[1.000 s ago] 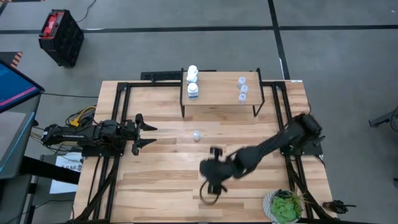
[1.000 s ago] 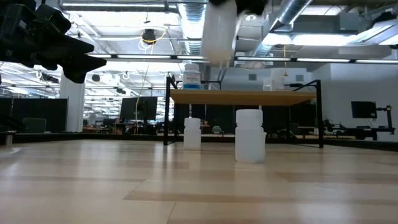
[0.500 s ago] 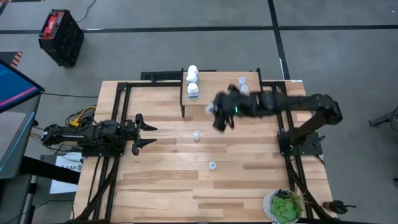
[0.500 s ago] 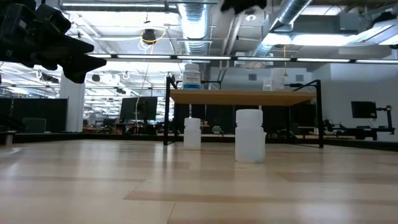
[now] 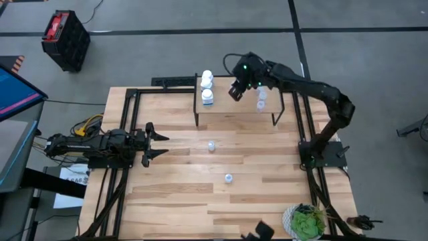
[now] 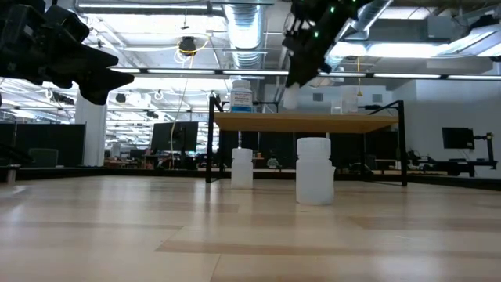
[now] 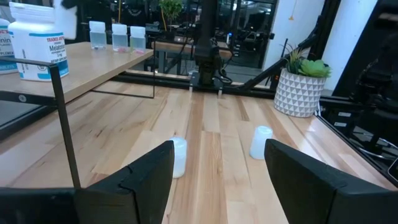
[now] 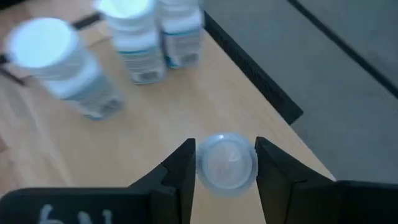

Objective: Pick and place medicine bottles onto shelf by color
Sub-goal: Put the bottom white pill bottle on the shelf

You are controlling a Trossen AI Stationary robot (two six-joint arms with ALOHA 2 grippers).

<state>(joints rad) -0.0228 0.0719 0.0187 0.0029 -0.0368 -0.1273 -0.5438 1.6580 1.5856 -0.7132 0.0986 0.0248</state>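
Above the shelf [image 5: 234, 107], the right gripper [image 8: 226, 163] clasps a small, pale, translucent bottle [image 8: 226, 163] beside three white labelled bottles [image 8: 134, 37]; the left gripper [image 5: 155, 142] waits open.

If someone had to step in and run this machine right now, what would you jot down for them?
Right gripper: over the shelf, shut on a small pale bottle, not yet set down.
Left gripper: open, empty, waiting at the table's left side.
Done: three white bottles stand at the shelf's left end, three pale ones at its right end.
Left: place the held bottle, probably between the two groups, then fetch the two pale bottles on the table in front of the shelf.
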